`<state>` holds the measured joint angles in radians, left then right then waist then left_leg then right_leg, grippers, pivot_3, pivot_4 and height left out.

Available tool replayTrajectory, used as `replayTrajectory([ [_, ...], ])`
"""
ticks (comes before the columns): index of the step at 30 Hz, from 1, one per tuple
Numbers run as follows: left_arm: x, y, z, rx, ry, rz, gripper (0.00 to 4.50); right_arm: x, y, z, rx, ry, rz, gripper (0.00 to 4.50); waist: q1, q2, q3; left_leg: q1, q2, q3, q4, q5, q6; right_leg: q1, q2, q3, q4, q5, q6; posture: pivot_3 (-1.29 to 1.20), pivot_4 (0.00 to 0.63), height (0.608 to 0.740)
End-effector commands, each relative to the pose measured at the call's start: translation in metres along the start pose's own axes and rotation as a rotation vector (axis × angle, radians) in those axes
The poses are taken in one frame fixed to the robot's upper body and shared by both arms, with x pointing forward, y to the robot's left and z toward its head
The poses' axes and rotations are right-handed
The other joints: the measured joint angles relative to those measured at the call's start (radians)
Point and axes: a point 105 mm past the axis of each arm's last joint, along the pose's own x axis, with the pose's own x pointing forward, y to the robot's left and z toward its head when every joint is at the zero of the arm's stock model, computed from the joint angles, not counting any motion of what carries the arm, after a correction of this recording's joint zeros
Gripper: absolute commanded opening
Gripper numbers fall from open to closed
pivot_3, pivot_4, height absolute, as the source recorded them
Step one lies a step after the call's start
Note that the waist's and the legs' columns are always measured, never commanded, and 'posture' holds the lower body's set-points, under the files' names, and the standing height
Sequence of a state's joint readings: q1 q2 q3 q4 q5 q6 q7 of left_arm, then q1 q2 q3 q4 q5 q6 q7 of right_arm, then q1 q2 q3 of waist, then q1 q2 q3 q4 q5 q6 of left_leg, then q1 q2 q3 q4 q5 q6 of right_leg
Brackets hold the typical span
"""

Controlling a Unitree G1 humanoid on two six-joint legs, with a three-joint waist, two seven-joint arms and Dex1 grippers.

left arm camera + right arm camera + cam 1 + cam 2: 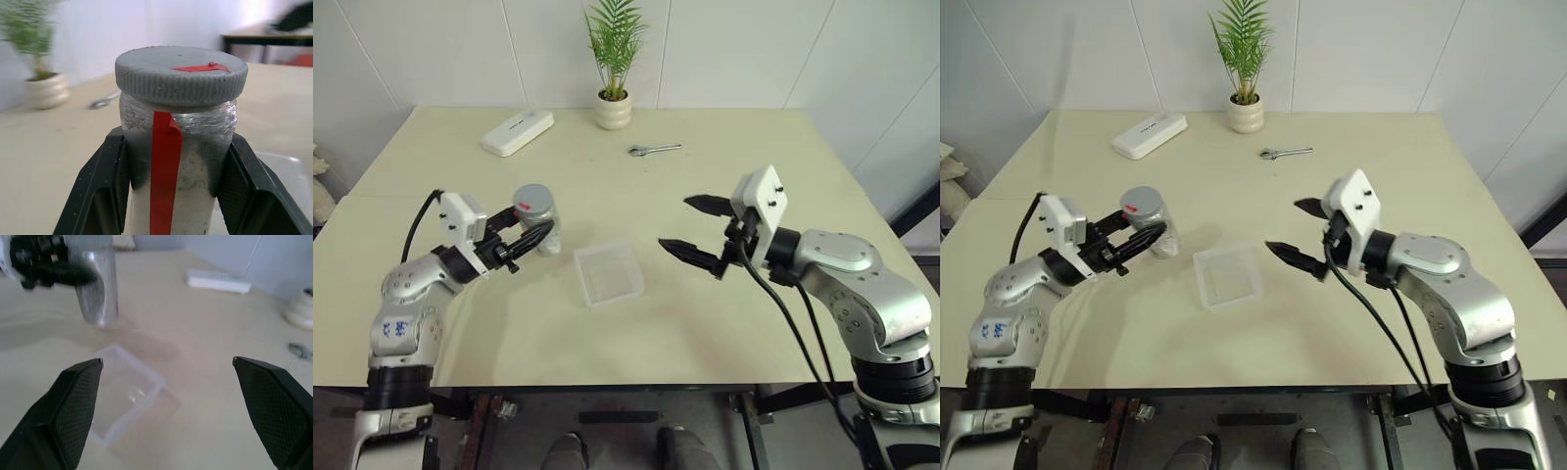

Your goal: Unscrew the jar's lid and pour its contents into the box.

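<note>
My left gripper (534,235) is shut on the jar (540,227), a small clear cylinder with a red label strip (165,171), held upright above the table's left half. The grey lid (181,73) with its red mark sits on the jar's top. The contents are hidden inside. Just right of the jar, the box (608,273), a shallow clear square tray, lies on the table. On the box's right side my right gripper (695,229) hovers open, fingers (73,401) spread wide and pointing toward the jar.
At the table's far edge stand a white plant pot (614,111) with a green palm and a flat white oblong device (517,131). A small metal wrench (653,149) lies right of the pot. The cream table (636,333) has free room along its front.
</note>
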<state>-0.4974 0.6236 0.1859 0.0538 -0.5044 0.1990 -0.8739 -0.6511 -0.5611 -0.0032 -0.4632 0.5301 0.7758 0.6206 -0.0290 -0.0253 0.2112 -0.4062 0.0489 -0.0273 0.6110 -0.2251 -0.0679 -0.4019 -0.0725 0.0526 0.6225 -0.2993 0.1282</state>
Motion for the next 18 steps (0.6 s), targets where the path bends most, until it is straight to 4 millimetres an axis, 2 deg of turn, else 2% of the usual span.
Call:
replayTrajectory([
  [1,0.01,-0.009,0.007,-0.031,0.003,-0.132,1.97,0.007,0.007,0.024,-0.038,-0.062,-0.051,4.5,0.001,0.0,0.0,0.0,0.0,0.0,0.0,0.0,0.0,0.0,0.0,0.0,0.0,0.0,0.0,0.0,0.15,0.74],
  [9,0.043,-0.011,0.01,-0.058,-0.014,-0.234,1.97,0.028,0.019,0.043,0.036,-0.126,-0.125,4.5,0.001,0.0,0.0,-0.003,0.0,0.0,0.0,0.0,0.0,-0.005,0.0,0.001,0.002,0.0,0.0,0.0,0.15,0.74],
  [11,0.05,-0.014,0.008,-0.09,-0.009,-0.271,1.97,0.035,0.031,0.046,0.049,-0.142,-0.103,4.5,0.0,0.0,0.0,-0.007,0.0,0.001,0.001,0.0,0.001,-0.009,0.0,0.002,0.004,0.0,0.0,0.0,0.15,0.74],
  [13,0.054,-0.018,0.008,-0.102,-0.016,-0.31,1.97,0.042,0.042,0.047,0.064,-0.15,-0.086,4.5,-0.003,0.0,0.0,-0.007,0.0,0.001,0.0,0.0,0.001,-0.011,0.001,0.002,0.005,0.0,0.001,0.0,0.15,0.74],
  [18,0.056,-0.025,0.011,-0.094,-0.039,-0.354,1.97,0.053,0.054,0.044,0.092,-0.154,-0.07,4.5,-0.002,0.0,0.0,-0.007,0.002,0.002,0.001,0.0,0.001,-0.011,0.003,0.003,0.006,0.0,0.001,0.0,0.15,0.74],
])
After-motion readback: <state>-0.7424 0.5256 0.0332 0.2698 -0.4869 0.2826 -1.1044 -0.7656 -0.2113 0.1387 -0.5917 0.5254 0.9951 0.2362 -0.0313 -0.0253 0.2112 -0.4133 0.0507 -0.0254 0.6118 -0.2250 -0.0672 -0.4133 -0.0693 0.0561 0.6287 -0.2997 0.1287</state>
